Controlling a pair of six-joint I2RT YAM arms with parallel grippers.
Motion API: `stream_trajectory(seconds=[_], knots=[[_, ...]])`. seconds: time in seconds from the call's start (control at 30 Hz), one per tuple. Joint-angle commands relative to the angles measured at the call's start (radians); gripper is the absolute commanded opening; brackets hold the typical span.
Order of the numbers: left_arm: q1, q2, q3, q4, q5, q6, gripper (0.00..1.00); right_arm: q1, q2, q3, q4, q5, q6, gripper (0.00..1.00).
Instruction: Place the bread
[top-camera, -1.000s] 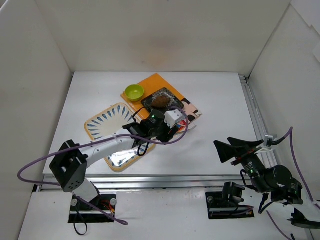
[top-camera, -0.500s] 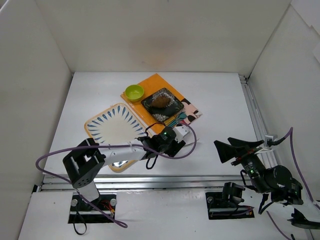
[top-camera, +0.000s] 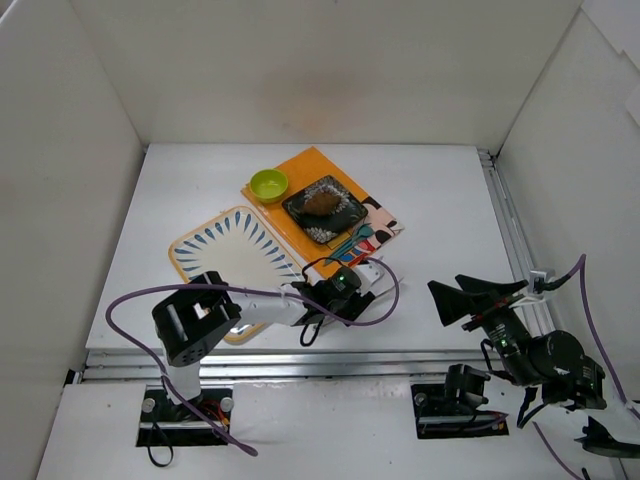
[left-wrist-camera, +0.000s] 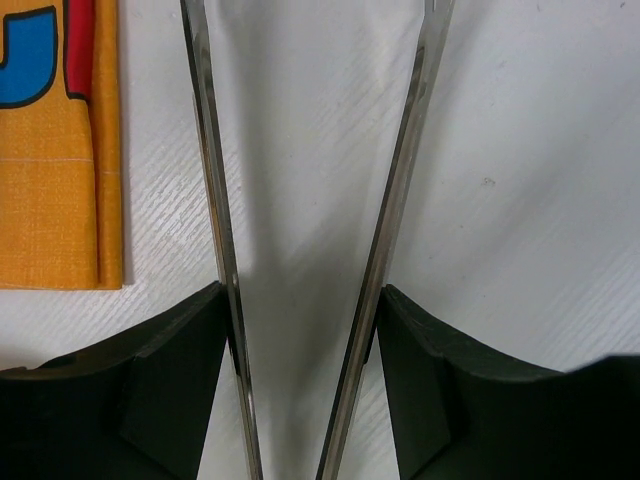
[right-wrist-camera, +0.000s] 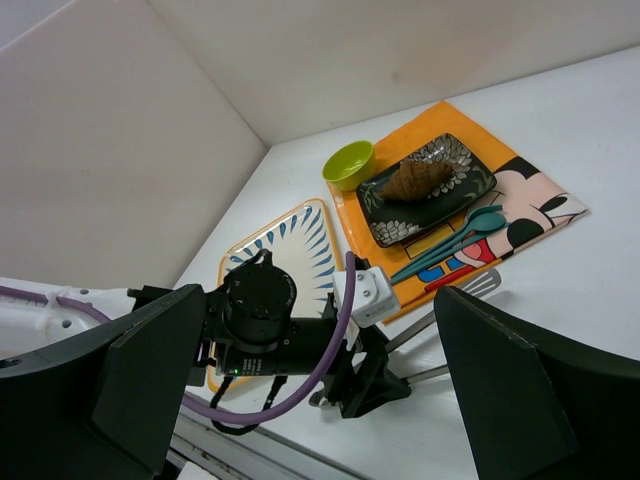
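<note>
The bread (top-camera: 322, 202) is a dark-brown lump lying on a dark patterned square plate (top-camera: 343, 220) on the orange placemat; it also shows in the right wrist view (right-wrist-camera: 415, 180). My left gripper (top-camera: 366, 288) is low over the table, near of the placemat, shut on metal tongs (left-wrist-camera: 215, 200) whose two arms run between its black fingers (left-wrist-camera: 170, 380). The tongs are empty, with their slotted tip (right-wrist-camera: 478, 288) by the mat's near edge. My right gripper (top-camera: 470, 300) is open and empty at the right, apart from everything.
A lime-green bowl (top-camera: 268, 184) sits at the placemat's (top-camera: 300, 225) far-left corner. Teal spoons (right-wrist-camera: 455, 240) lie on the mat beside the plate. A blue-patterned oval tray (top-camera: 215, 255) lies left of the mat. White walls enclose the table.
My left gripper has drawn back from over the plate toward the near edge and come down low over the table with the tongs. The bread stays on the plate. The right arm has not moved.
</note>
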Motion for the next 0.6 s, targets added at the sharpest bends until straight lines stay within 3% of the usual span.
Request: stream_trajectory(seconds=[0.0, 0.23, 0.57], knots=[[-0.007, -0.018, 0.029, 0.09, -0.019, -0.027, 0.55, 0.004, 0.027, 0.016, 0.048, 0.012, -0.003, 0.98], [-0.007, 0.003, 0.041, 0.088, -0.037, -0.027, 0.59, 0.006, 0.027, 0.014, 0.048, 0.01, -0.006, 0.98], [-0.016, -0.007, 0.077, 0.042, -0.076, -0.004, 0.79, 0.004, 0.033, 0.014, 0.048, -0.001, -0.008, 0.98]])
